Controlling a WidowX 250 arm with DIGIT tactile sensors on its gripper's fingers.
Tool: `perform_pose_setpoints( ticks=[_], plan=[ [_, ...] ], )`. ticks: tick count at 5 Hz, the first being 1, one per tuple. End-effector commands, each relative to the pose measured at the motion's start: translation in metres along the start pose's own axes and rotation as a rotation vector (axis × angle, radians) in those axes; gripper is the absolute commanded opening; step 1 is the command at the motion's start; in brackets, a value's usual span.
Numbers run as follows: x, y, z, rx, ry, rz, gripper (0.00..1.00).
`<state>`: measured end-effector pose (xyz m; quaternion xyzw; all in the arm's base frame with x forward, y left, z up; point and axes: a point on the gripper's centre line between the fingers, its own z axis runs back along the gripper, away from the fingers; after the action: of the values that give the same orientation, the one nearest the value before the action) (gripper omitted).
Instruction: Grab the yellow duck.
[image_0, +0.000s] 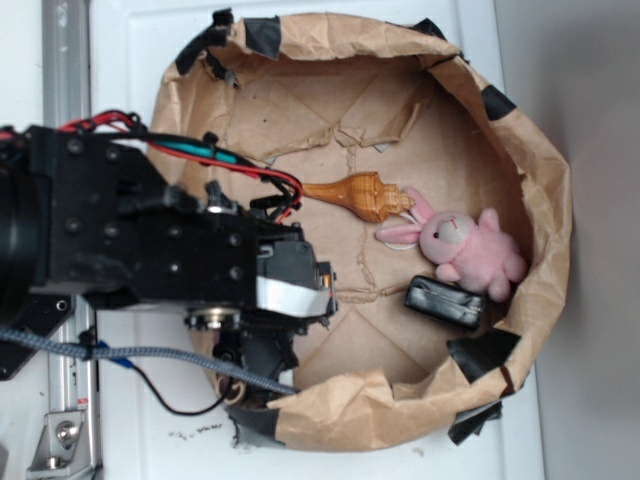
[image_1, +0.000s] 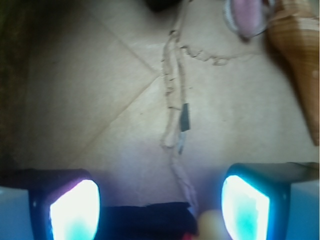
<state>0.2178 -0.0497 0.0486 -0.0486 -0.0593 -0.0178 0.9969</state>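
Yellow duck (image_1: 212, 223): I see only a pale yellow sliver at the wrist view's bottom edge, between my gripper's (image_1: 160, 210) wide-open, empty fingers (image_1: 75, 212). Bare brown paper floor (image_1: 100, 115) stretches ahead. The conch shell (image_0: 362, 196) and pink plush bunny (image_0: 462, 246) lie farther along inside the paper basin's rim (image_0: 545, 200).

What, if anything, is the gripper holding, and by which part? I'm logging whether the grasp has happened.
Nothing is held. In the wrist view the gripper is open over bare brown paper; a pale yellow blob, perhaps the yellow duck, lies ungripped between its fingers.
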Motion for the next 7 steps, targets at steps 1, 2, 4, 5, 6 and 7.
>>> perform_pose_setpoints(
  ticks=[1,2,4,5,6,7],
  plan=[
    [0.009,0.033,0.027,0.030,-0.080,0.090,1.00],
    [0.004,0.046,0.031,0.048,-0.056,0.130,1.00],
    [-0.006,0.060,0.010,0.117,0.005,0.142,1.00],
    [0.001,0.063,0.002,0.085,-0.047,0.116,1.00],
    [0.012,0.064,-0.011,0.091,-0.042,0.109,0.95],
    [0.004,0.061,-0.007,0.068,-0.053,0.123,0.00]
  ],
)
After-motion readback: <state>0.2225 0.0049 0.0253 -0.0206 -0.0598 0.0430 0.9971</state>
